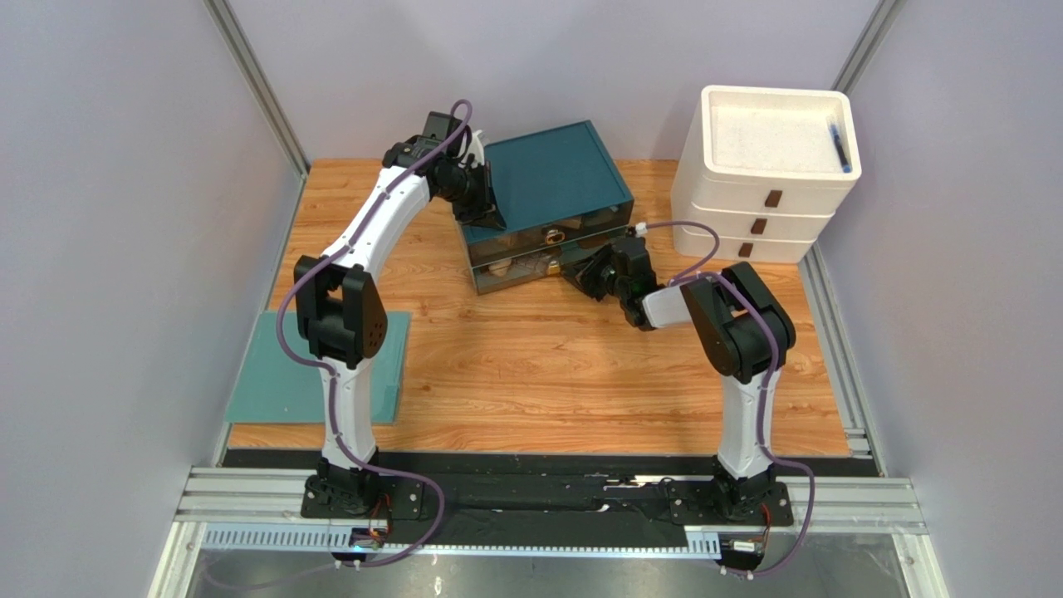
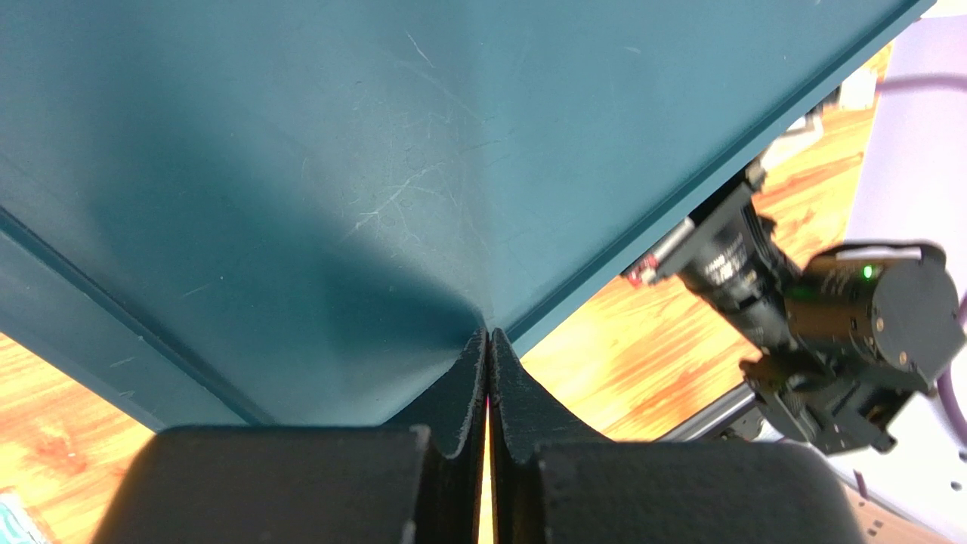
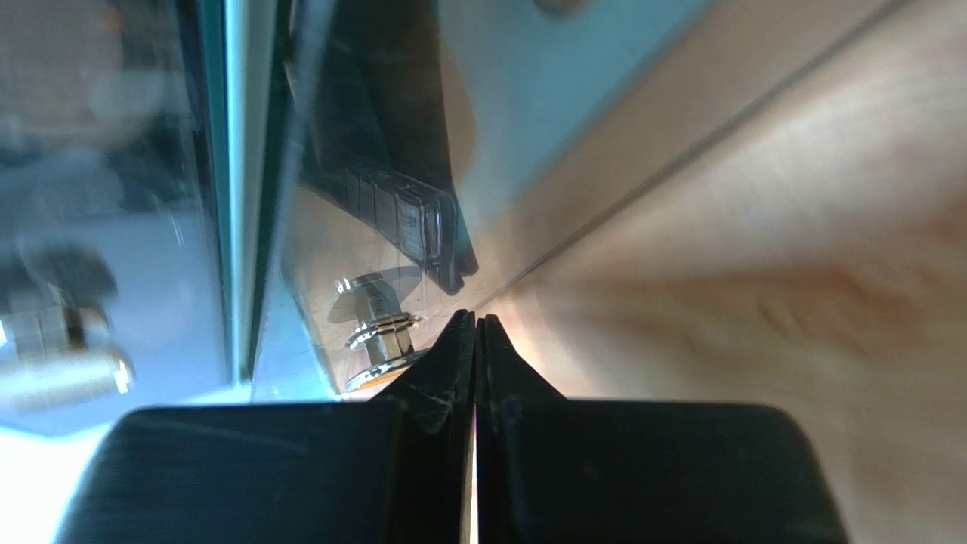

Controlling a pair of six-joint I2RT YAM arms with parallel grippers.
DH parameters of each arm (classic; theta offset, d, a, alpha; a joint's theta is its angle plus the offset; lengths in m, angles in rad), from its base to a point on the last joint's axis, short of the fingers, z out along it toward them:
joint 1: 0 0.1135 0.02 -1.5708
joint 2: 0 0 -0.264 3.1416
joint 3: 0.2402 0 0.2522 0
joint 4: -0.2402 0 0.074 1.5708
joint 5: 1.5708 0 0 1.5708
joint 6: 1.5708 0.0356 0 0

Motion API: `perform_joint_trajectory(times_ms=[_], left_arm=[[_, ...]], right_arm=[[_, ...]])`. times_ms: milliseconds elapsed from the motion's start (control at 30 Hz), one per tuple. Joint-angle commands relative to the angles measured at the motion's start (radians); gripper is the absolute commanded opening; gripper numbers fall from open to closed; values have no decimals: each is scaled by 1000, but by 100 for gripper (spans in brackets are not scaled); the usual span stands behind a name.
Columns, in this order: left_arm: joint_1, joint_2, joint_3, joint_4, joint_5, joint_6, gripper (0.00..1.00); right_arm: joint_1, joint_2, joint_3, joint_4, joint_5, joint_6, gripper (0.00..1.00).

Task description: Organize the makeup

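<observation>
From the top view, the blue box [image 1: 549, 181] sits at the far middle of the table [image 1: 537, 361]. It has two drawers in its near face. I can see brownish shapes through the drawer fronts, so I think the makeup is inside. The left gripper [image 1: 478, 199] rests on the left side of the box top, with its arm bent up high and reaching far. The right gripper [image 1: 589, 277] is low at the near right corner of the box, by the bottom drawer, with its arm folded at the elbow. A white drawer stack [image 1: 761, 187] stands far right with a blue pen [image 1: 842, 147] on top. A blue mat [image 1: 262, 380] lies near left.

From the left wrist view, the two fingers are pressed together with nothing between them. Their tips touch the box top. I think this arm is holding the box down.

From the right wrist view, these fingers are also squeezed together and hold nothing. A shiny knob [image 3: 380, 334] is just beside the tips, on the left. Behind the clear front lies a dark row of squares [image 3: 403, 215], likely the palette.

I think the makeup is small and light. The palette looks flat, stiff and a bit slick, so I would pinch it by its long edges. The knob is tiny and smooth and could slip, so I would open up and close right around it.
</observation>
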Motion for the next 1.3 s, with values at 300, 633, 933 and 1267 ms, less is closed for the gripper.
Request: perform_joint_trajectory(times_ms=[300,633,933,1267], left_arm=[[-16,-5,-36,-101,-24,69,0],[-11,-74,176,-123,-25,61,7],[-11,-226,160,-110,25,82,92],[-13,-525,-175,-43,-11,122,99]], right_arm=[[1,-6,88,154,-46,78,0],[-22,-389,12,-293,-289,-440,22],[-20,-738,181,-916,-168,-945,100],[-20,-907,253,-1122,398,-1053,100]])
